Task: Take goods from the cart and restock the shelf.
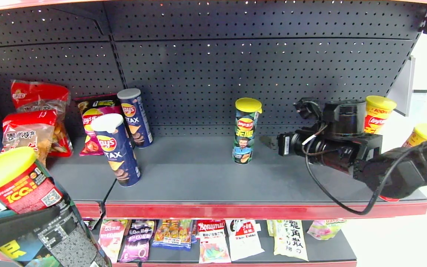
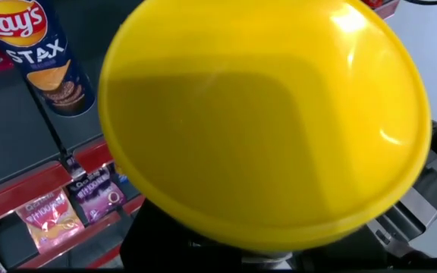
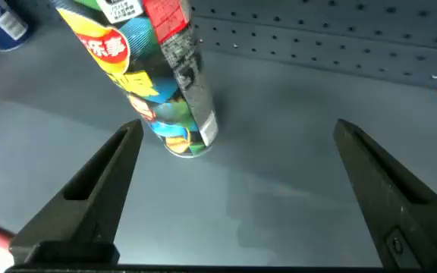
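Right hand, spread w/ green can upright just ahead on shelf, should back straight out w/o clipping it; left hand pinches second can.

The held can is cut off by the lower left edge of the head view, and the left gripper clamped on it is largely hidden. In the left wrist view, its body is covered by its yellow lid. The nearer yellow-lidded can and the farther one are partly hidden by the right arm. The upright can is cut off at its top in the right wrist view.
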Tool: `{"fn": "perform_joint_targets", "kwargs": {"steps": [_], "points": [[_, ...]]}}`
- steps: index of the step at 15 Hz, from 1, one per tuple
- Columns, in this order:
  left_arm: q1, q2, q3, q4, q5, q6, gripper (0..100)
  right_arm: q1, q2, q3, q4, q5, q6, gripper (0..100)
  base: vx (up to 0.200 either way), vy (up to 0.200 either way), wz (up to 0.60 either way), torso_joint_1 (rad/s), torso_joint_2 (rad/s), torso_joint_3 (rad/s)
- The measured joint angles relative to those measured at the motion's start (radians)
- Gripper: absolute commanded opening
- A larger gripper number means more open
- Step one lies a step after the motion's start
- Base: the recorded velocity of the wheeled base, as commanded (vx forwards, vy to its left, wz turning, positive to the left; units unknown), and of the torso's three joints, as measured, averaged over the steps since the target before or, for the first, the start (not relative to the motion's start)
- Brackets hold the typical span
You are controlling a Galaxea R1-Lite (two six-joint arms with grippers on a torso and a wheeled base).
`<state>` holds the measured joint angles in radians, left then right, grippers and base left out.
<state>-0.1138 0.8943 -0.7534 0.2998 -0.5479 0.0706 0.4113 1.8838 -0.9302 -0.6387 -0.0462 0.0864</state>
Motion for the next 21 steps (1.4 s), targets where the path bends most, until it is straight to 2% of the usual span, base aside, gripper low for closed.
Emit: {"fn": "perform_joint_targets", "kwargs": {"steps": [7, 21], "points": [[0.0, -0.016, 0.001, 0.002, 0.002, 0.0, 0, 0.087, 0.048, -0.076, -0.003, -0.026, 0.025, 100, 0.0, 0.0, 0.0, 0.0, 0.0, 0.0], [0.001, -0.024, 0.002, 0.002, -0.001, -0.001, 0, 0.174, 0.144, -0.201, -0.004, -0.225, 0.044, 100, 0.0, 0.0, 0.0, 0.0, 0.0, 0.0]]}}
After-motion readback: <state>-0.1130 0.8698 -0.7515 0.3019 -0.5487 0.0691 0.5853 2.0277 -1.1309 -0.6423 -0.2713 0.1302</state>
